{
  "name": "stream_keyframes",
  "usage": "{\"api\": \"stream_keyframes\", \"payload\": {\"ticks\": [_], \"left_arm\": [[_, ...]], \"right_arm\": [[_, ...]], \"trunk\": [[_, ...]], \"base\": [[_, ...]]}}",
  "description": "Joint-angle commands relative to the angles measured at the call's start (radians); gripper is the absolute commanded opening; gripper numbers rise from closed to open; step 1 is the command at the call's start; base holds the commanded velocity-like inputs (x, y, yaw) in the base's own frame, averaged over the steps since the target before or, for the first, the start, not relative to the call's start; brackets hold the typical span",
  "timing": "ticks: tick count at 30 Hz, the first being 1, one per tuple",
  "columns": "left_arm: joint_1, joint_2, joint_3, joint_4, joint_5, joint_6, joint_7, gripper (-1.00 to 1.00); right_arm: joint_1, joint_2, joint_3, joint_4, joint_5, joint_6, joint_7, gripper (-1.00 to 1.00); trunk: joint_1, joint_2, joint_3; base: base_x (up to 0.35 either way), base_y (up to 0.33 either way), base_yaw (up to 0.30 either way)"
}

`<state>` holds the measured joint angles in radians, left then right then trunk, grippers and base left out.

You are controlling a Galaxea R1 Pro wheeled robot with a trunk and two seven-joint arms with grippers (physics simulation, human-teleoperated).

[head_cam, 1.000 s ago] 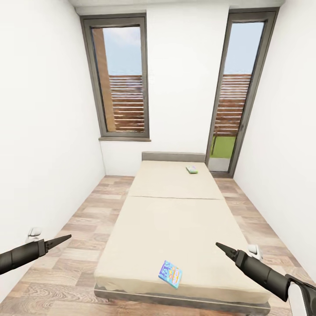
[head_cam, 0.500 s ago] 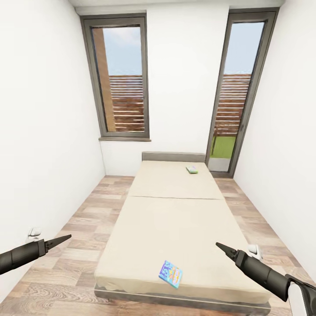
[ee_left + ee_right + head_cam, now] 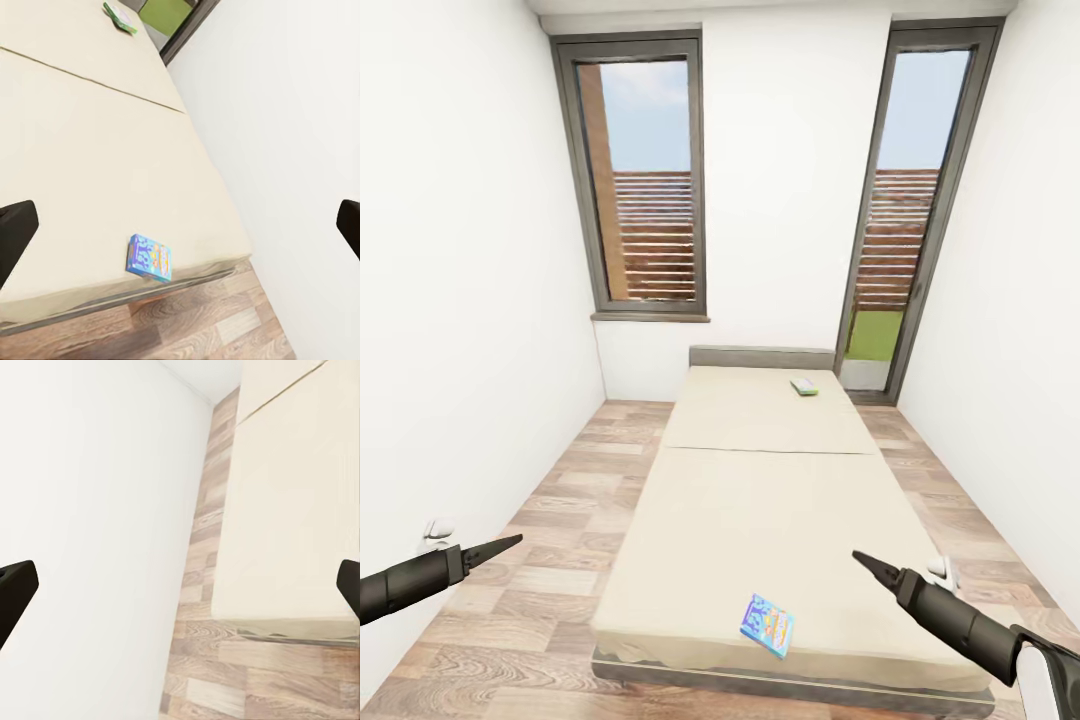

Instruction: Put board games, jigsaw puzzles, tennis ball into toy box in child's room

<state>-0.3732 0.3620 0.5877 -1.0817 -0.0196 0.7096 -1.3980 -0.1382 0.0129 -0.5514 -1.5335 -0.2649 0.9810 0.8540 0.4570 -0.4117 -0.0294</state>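
Black hands (image 3: 510, 543) (image 3: 858, 558) open, level, forward

The whole head view has slid a touch: the bed (image 3: 770, 500), both windows and the far wall now sit a little further right in the picture than a second ago, which reads as the camera turning or the base shifting rather than anything in the room moving. The small blue board game (image 3: 768, 625) near the foot of the bed and the white-and-green board game (image 3: 804, 387) up by the headboard have drifted right with it, each keeping its spot on the sheet.
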Motion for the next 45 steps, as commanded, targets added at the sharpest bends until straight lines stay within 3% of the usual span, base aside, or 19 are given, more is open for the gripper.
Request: {"api": "stream_keyframes", "payload": {"ticks": [1, 15, 24, 29, 45], "left_arm": [[-0.001, 0.000, 0.001, 0.000, -0.002, 0.010, -0.006, 1.00], [-0.001, 0.000, 0.004, -0.001, 0.000, 0.015, -0.015, 1.00], [-0.001, 0.004, 0.011, -0.002, 0.006, 0.049, -0.016, 1.00], [-0.003, 0.005, 0.011, -0.004, 0.002, 0.063, -0.016, 1.00], [-0.006, 0.007, 0.012, -0.004, -0.001, 0.116, -0.014, 1.00]], "right_arm": [[-0.001, 0.001, -0.002, 0.000, 0.004, -0.008, 0.006, 1.00], [-0.001, 0.002, 0.000, 0.019, 0.015, -0.036, 0.005, 1.00], [-0.007, 0.001, 0.048, 0.048, 0.014, -0.036, -0.028, 1.00], [-0.007, 0.001, 0.054, 0.051, 0.008, -0.036, -0.075, 1.00], [-0.016, 0.001, 0.095, 0.116, 0.005, -0.035, -0.120, 1.00]], "trunk": [[0.001, -0.002, -0.002], [0.001, -0.002, -0.002], [0.001, -0.002, -0.002], [0.020, -0.037, -0.018], [0.081, -0.149, -0.068]], "base": [[0.000, 0.036, 0.000], [0.000, 0.005, 0.000], [0.000, 0.000, 0.000], [0.000, 0.000, 0.000], [0.000, 0.000, 0.000]]}}
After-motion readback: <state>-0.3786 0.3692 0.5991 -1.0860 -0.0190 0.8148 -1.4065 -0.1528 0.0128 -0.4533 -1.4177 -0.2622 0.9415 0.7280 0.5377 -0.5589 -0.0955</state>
